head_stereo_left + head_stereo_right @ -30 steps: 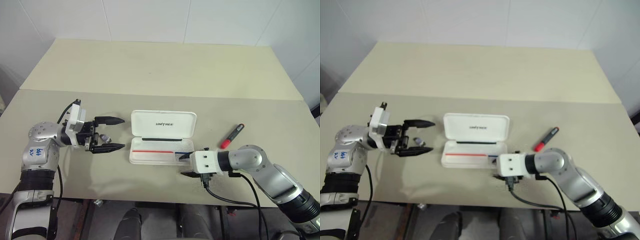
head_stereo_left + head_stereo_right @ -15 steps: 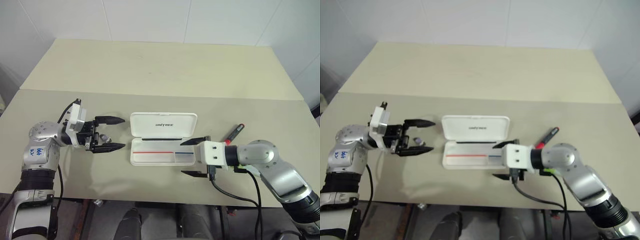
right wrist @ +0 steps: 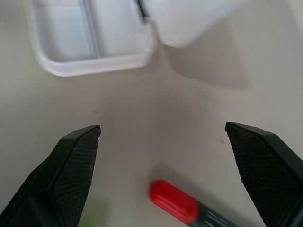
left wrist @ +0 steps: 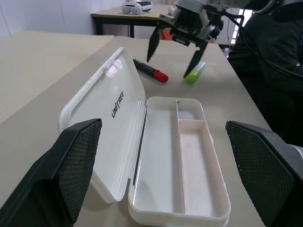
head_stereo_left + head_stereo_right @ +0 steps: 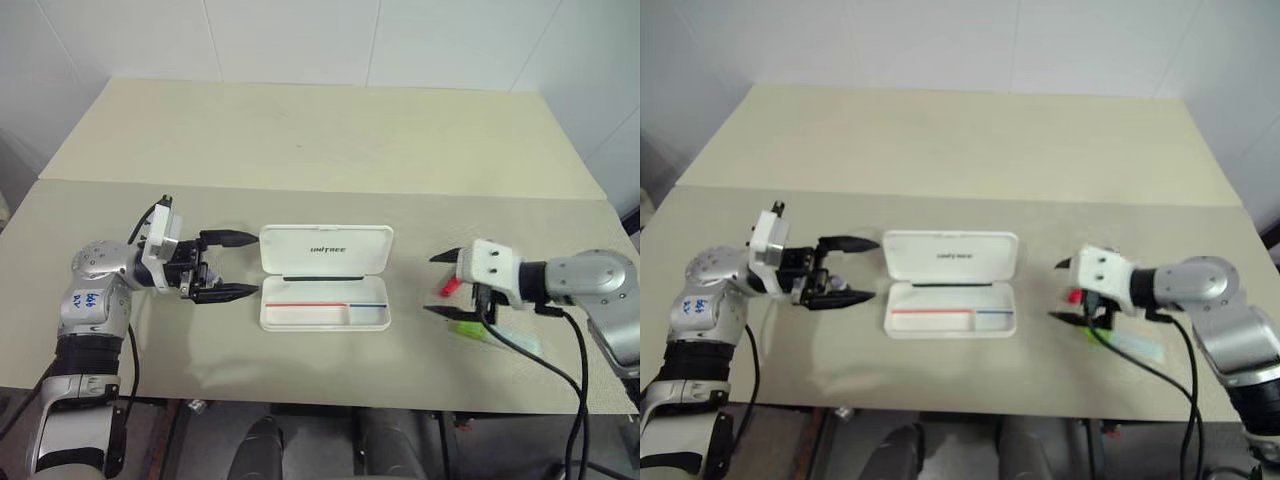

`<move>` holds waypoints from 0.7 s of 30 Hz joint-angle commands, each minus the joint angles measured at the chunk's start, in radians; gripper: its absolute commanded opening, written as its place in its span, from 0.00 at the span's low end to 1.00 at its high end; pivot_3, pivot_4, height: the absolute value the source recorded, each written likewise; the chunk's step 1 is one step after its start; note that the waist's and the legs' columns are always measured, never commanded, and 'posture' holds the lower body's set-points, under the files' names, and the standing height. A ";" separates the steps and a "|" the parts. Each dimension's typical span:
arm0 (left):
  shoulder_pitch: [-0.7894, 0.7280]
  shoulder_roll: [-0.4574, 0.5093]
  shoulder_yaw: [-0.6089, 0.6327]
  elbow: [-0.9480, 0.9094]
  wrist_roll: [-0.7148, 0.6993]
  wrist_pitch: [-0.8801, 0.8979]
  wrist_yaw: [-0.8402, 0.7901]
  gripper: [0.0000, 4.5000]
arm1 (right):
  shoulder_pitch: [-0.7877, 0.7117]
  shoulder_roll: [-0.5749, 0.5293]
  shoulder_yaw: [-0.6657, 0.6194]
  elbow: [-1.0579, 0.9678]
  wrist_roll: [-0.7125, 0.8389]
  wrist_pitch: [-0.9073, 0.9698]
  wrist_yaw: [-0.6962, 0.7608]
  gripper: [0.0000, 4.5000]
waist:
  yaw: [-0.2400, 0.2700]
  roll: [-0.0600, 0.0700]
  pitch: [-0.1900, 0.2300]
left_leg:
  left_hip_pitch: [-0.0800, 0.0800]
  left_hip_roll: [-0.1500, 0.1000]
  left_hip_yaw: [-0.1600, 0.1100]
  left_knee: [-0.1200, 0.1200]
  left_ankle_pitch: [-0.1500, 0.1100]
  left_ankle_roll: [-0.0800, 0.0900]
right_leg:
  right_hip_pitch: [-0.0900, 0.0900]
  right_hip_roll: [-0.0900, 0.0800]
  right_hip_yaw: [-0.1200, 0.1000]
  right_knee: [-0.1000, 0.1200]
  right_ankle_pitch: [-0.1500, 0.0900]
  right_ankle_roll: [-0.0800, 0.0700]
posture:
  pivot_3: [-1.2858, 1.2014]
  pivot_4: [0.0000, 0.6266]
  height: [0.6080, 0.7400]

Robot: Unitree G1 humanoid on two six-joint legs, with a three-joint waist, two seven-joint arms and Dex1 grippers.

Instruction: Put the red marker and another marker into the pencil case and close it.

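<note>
The pencil case point(image 5: 325, 290) lies open in the middle of the table, lid point(image 5: 326, 250) tilted back, and its divided tray point(image 4: 182, 165) holds nothing. To its right lie the red marker point(image 4: 151, 71) and the lime-green marker point(image 5: 465, 327), both on the table. My right gripper point(image 5: 430, 284) stands open just over the red marker's red end point(image 3: 173, 201), pointing toward the case. The left gripper point(image 5: 252, 264) is open and level, just left of the case and apart from it.
The beige table point(image 5: 300, 140) has a seam across it behind the case, with wide bare surface beyond. A black cable point(image 5: 560, 370) hangs from my right wrist over the front edge. Another table with a headset point(image 4: 137, 6) stands far off.
My right gripper has pulled away from the case's front right corner, swung right and opened wide over the markers. The green marker now shows. The left gripper has moved slightly toward the case.
</note>
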 commanded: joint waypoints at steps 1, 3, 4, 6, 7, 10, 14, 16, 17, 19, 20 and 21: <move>-0.002 0.004 0.006 -0.013 -0.005 -0.011 -0.002 1.00 | -0.035 0.010 -0.063 0.034 -0.001 0.022 -0.057 0.99 | 0.000 0.000 0.000 | 0.000 0.000 0.000 0.000 0.000 0.000 | 0.000 0.000 0.000 0.000 0.000 0.000 | 0.52 0.24 1.00; -0.002 0.004 0.005 -0.013 -0.005 -0.012 -0.003 1.00 | -0.060 0.033 -0.095 0.043 0.026 0.099 -0.108 0.99 | 0.000 0.000 0.000 | 0.000 0.000 0.001 0.000 0.000 0.000 | 0.000 0.000 0.001 0.000 0.000 0.000 | 0.52 0.24 1.00; -0.003 0.003 0.005 -0.012 -0.005 -0.012 -0.004 1.00 | -0.066 0.040 -0.108 0.038 0.038 0.147 -0.129 0.99 | 0.000 0.000 0.000 | 0.000 0.000 0.001 0.000 0.000 0.000 | 0.000 0.000 0.001 0.000 0.000 0.000 | 0.52 0.24 1.00; -0.002 0.002 0.004 -0.014 -0.005 -0.013 -0.004 1.00 | -0.067 0.045 -0.123 0.023 0.050 0.226 -0.157 0.99 | 0.001 0.000 0.000 | 0.000 0.000 0.001 0.000 0.000 0.000 | 0.000 0.000 0.001 0.000 0.000 0.001 | 0.52 0.24 1.00; -0.002 0.001 0.004 -0.015 -0.005 -0.012 -0.003 1.00 | -0.063 0.048 -0.131 0.015 0.055 0.277 -0.177 0.99 | 0.002 0.000 0.000 | 0.000 0.000 0.001 0.000 0.000 0.000 | 0.000 0.000 0.001 0.000 0.000 0.001 | 0.52 0.24 1.00; 0.001 -0.002 0.002 -0.013 -0.006 -0.013 -0.005 1.00 | -0.042 0.089 -0.178 -0.025 0.065 0.446 -0.289 0.99 | 0.002 0.000 0.000 | 0.000 0.000 0.001 0.000 0.000 0.000 | 0.000 0.000 0.001 0.000 0.000 0.001 | 0.52 0.24 1.00; -0.004 -0.005 -0.003 -0.002 -0.004 -0.016 -0.011 1.00 | -0.015 0.157 -0.245 -0.098 0.077 0.618 -0.418 0.99 | 0.002 0.000 0.000 | 0.000 0.000 0.002 0.000 0.000 0.000 | 0.000 0.000 0.001 0.000 0.000 0.001 | 0.52 0.24 1.00; -0.011 -0.007 -0.006 0.008 -0.002 -0.018 -0.016 1.00 | -0.019 0.200 -0.274 -0.123 0.088 0.695 -0.472 0.99 | 0.001 0.000 0.000 | 0.000 0.000 0.002 0.000 0.000 0.000 | 0.000 0.000 0.001 0.000 0.001 0.001 | 0.52 0.24 1.00; -0.018 -0.008 -0.009 0.015 0.000 -0.020 -0.019 1.00 | -0.021 0.227 -0.286 -0.142 0.098 0.732 -0.496 0.99 | 0.001 0.000 0.000 | 0.000 0.000 0.003 0.000 0.000 0.000 | 0.000 0.000 0.002 0.000 0.001 0.001 | 0.52 0.24 1.00; -0.032 -0.011 -0.015 0.032 0.002 -0.025 -0.025 1.00 | -0.027 0.273 -0.297 -0.172 0.109 0.790 -0.538 0.99 | 0.001 0.000 0.000 | 0.000 0.000 0.003 0.000 0.000 0.000 | 0.000 0.000 0.002 0.001 0.001 0.001 | 0.52 0.24 1.00; -0.039 -0.013 -0.019 0.040 0.003 -0.028 -0.029 1.00 | -0.032 0.298 -0.297 -0.181 0.112 0.811 -0.559 0.99 | 0.001 0.000 0.000 | 0.000 0.000 0.003 0.000 0.000 0.000 | 0.000 0.000 0.002 0.001 0.001 0.001 | 0.52 0.24 1.00; -0.045 -0.014 -0.022 0.047 0.004 -0.030 -0.031 1.00 | -0.035 0.318 -0.295 -0.187 0.111 0.825 -0.578 0.99 | 0.001 0.000 0.000 | 0.000 0.000 0.003 0.000 0.000 0.000 | 0.000 0.000 0.002 0.001 0.001 0.001 | 0.52 0.24 1.00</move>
